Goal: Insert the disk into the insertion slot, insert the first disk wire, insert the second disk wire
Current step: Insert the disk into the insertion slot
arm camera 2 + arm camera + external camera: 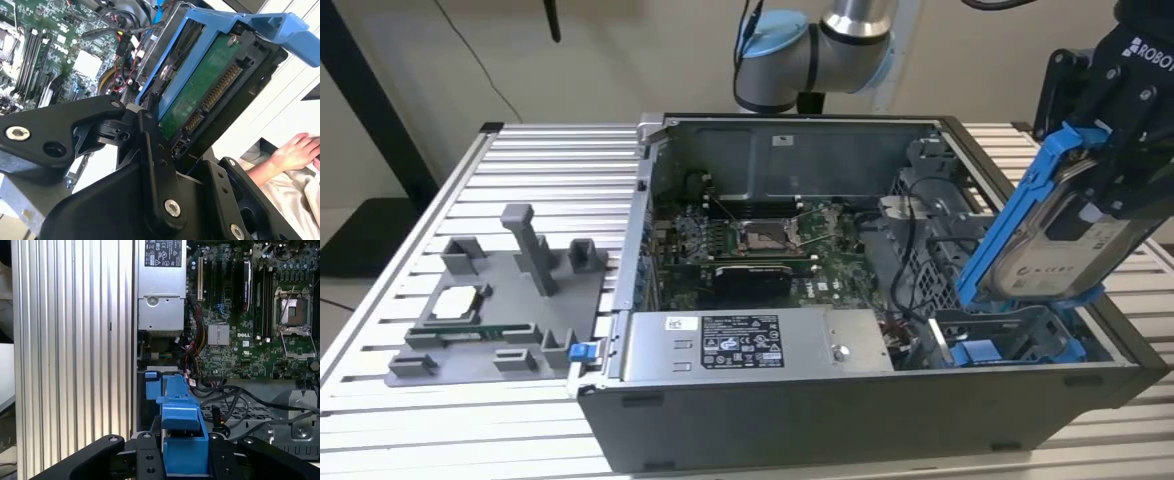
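End effector (1118,165) is clamped on the disk (1067,245), gripping it by both broad faces. In the first wrist view the fingers (150,460) flank it. Disk hangs tilted, low end just above the insertion slot (1014,338) at the corner of the case (854,405), on the exterior view's right. Not seated yet. To do it well, imo: square the disk w/ the slot walls before pushing, go slow, and mind the cables (225,397) nr the cage.
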Motion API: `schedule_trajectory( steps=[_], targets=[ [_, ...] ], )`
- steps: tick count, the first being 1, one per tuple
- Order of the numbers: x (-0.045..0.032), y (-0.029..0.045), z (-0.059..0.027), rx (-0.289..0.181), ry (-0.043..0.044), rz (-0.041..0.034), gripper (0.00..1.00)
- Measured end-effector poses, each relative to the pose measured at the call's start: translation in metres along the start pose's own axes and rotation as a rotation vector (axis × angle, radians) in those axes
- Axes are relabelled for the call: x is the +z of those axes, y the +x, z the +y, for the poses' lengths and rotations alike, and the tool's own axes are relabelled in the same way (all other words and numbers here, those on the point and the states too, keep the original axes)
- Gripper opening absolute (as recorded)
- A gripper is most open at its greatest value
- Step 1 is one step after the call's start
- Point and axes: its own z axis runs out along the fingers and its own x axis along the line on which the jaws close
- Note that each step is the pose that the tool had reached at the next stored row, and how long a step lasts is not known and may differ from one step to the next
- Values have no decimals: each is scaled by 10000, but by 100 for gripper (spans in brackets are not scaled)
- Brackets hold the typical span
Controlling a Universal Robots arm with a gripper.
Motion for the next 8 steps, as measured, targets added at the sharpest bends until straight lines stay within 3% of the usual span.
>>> schedule_trajectory(
  steps=[8],
  targets=[
    [13,0,0,0,-1,1,0]
  ],
)
